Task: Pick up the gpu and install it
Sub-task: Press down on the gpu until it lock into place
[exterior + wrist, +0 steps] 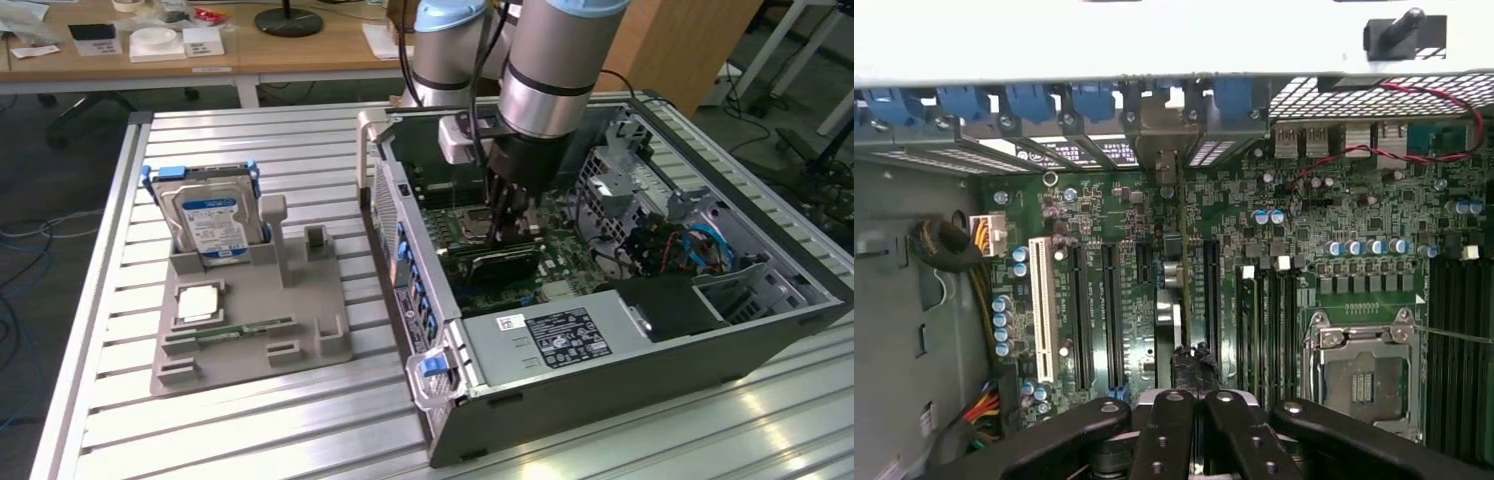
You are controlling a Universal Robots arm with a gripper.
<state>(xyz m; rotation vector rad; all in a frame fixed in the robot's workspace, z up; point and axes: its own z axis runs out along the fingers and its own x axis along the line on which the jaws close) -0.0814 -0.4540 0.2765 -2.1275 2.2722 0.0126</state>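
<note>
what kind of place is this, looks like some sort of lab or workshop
Probably a robotics lab or test workshop. A robot arm reaches into an open computer case on a slatted metal table, a grey holder keeps spare parts such as a hard drive, and wooden desks stand behind.

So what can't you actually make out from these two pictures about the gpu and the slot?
- Exterior view: the gpu's bracket end, by the case's rear wall, is hard to make out.
- Wrist view: the gpu shows edge-on, so whether it is seated in its slot cannot be told.
- Wrist view: the fingers hide the card's near end.
- Exterior view: print on the power supply label is too small to read.
</note>
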